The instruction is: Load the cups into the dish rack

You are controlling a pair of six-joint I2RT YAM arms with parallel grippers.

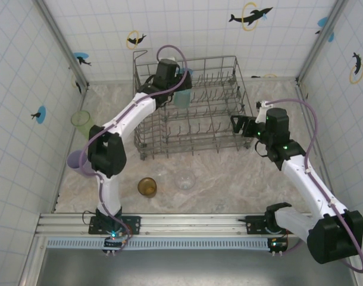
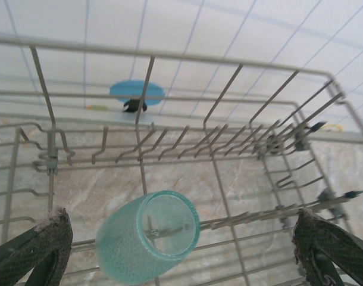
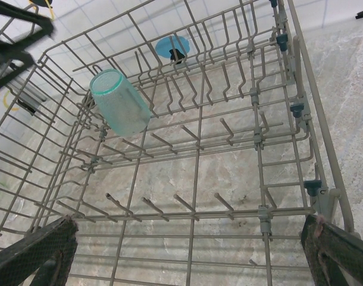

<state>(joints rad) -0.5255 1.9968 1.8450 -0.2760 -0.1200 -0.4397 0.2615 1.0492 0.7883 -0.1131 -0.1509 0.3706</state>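
Observation:
The grey wire dish rack (image 1: 241, 80) stands at the back of the table. One teal cup (image 1: 182, 98) rests tilted on the tines in its back-left part. In the left wrist view the teal cup (image 2: 147, 237) lies below and between my spread fingers, touching neither. My left gripper (image 1: 179, 89) hangs open over it. My right gripper (image 1: 240, 126) is open at the rack's right wall, nothing between its fingers (image 3: 41, 253). On the table outside the rack are a light green cup (image 1: 81, 121), a lavender cup (image 1: 78, 162), an amber cup (image 1: 147, 187) and a clear cup (image 1: 185, 179).
Tiled walls with fish stickers close in the left, back and right. The rack's tall wire loop (image 1: 138, 59) rises at its back-left corner beside the left wrist. A metal rail (image 1: 181, 223) runs along the near edge by the arm bases.

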